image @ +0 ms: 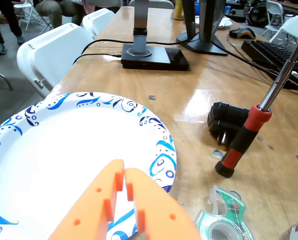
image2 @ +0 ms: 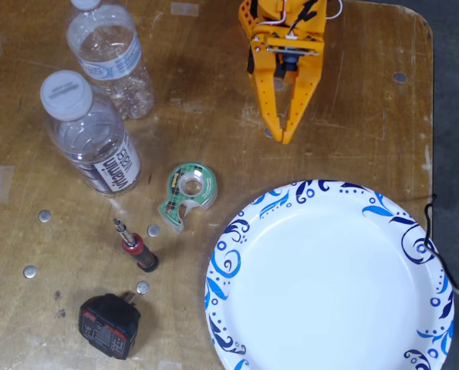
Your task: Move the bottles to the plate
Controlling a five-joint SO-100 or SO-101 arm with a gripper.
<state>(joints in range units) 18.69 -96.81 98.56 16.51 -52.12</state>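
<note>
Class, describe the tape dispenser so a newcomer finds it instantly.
In the fixed view, start at the large round white paper plate with blue swirls. Just off its upper-left rim lies the small clear plastic tape dispenser. Its green tartan label sets it apart from the red-handled screwdriver below.

- Tape dispenser (image2: 189, 191), green with a clear roll, flat on the wooden surface (image2: 214, 92) in the fixed view; also at the bottom edge of the wrist view (image: 224, 220).
- Red-and-black-handled tool (image2: 136, 250) with a metal shaft, just below and left of the dispenser; in the wrist view (image: 244, 140) tilted, shaft rising to the upper right.
- Black plug adapter (image2: 109, 325) near the bottom left of the fixed view; in the wrist view (image: 228, 122) behind the tool handle.
- Small round metal discs (image2: 30, 271) scattered nearby.
- Farther off in the wrist view: monitor stand base (image: 154, 56), keyboard (image: 276, 55), computer mouse (image: 242, 33), white folding chair (image: 53, 52).
</note>
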